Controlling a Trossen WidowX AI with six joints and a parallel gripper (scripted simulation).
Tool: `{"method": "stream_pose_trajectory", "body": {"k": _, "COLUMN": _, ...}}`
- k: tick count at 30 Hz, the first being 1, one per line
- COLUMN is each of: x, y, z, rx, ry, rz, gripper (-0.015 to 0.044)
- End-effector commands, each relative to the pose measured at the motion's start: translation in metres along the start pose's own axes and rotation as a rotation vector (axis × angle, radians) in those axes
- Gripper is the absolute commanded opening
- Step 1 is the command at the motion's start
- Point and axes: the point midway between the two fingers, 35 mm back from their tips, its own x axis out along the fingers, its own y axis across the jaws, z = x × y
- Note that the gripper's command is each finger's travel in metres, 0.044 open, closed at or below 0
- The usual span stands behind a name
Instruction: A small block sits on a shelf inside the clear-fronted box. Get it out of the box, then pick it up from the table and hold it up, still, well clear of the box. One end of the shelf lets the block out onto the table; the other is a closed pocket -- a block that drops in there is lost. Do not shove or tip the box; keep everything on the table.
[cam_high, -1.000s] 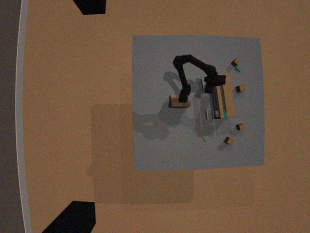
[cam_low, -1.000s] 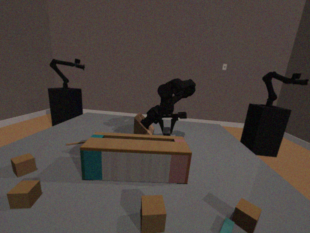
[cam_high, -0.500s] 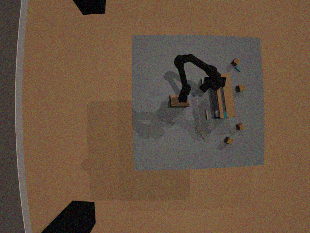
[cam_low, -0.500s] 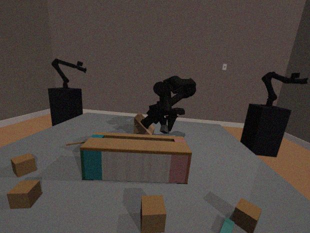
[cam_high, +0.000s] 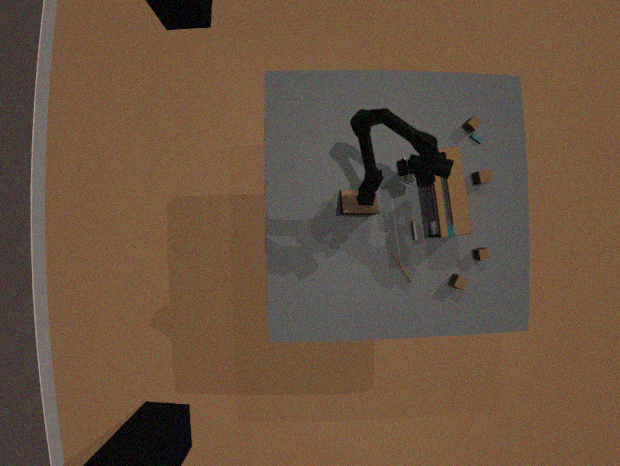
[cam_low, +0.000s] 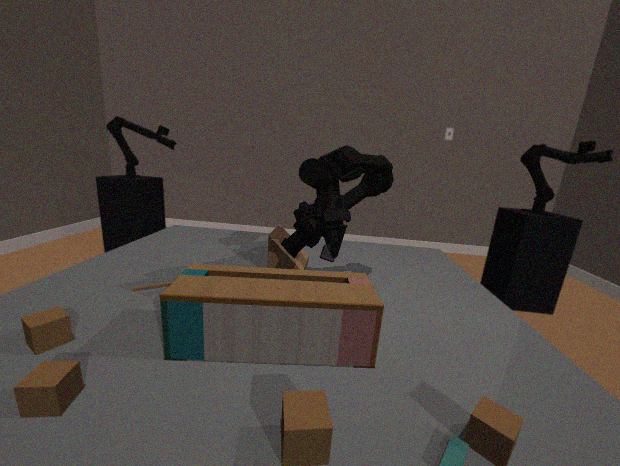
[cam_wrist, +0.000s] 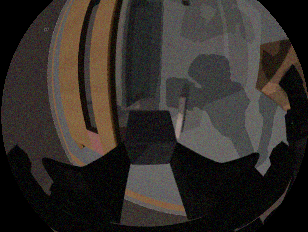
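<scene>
Now the gripper (cam_low: 328, 250) hangs over the box (cam_low: 270, 320).
Its fingers hold nothing; the box's slot lies just beyond them.

Arm (cam_high: 388, 125): single, black, six-joint; rises from base, folds at elbow, forearm reaches out and slopes downward. Wrist (cam_low: 320, 212): pitched down, bulky, dark. Gripper (cam_low: 328, 250): fingers point down, held off bench, partly closed, empty. Fingers: dark, visible in wrist view.
</scene>
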Motion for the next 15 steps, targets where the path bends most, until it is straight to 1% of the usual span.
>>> {"method": "stream_pose_trajectory", "body": {"k": 1, "x": -0.004, "y": 0.004, "z": 0.0, "rx": 0.189, "ry": 0.017, "rz": 0.011, "gripper": 0.0}}
{"method": "stream_pose_trajectory", "body": {"k": 15, "x": -0.017, "y": 0.008, "z": 0.001, "rx": 0.786, "ry": 0.065, "rz": 0.03, "gripper": 0.0}}
